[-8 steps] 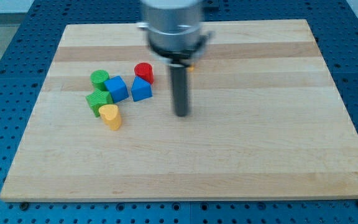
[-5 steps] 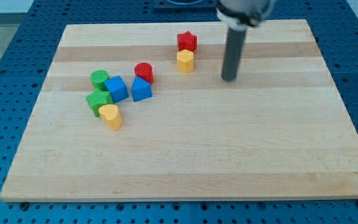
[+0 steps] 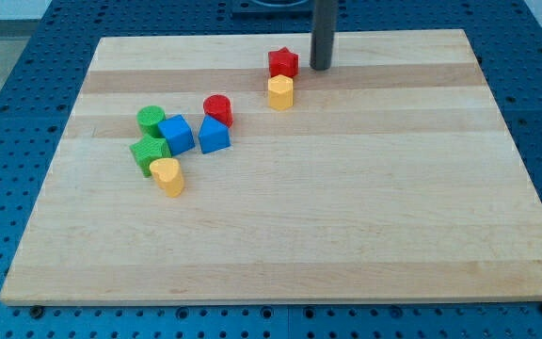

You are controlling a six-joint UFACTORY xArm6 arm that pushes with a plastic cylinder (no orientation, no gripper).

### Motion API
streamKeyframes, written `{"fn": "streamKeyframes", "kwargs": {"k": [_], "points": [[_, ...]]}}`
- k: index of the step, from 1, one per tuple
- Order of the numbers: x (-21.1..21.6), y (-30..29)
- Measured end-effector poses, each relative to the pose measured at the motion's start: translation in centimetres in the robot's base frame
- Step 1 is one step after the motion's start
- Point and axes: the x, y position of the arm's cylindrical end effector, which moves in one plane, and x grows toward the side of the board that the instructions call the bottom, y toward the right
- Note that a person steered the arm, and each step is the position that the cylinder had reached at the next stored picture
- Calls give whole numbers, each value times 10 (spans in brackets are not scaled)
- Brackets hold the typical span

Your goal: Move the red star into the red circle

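Red star (image 3: 283,63) sits just left of my tip (image 3: 321,68).

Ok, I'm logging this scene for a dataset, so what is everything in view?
red star: 1, red, near the view's top, centre
yellow block: 1, yellow, just below the star
red circle: 1, red, left of centre
blue blocks: 2, blue, one left, one under the red circle
green blocks: 2, green, round one above the other, far left of the cluster
yellow heart: 1, yellow, cluster's bottom
wooden board: 1, light wood
my tip: 1, dark, right of the star, apart
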Motion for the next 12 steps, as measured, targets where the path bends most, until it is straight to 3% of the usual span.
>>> {"fn": "streamKeyframes", "kwargs": {"k": [1, 4, 9, 10, 11, 12], "points": [[6, -29], [-5, -40], [37, -103], [18, -104], [57, -116], [59, -116]]}}
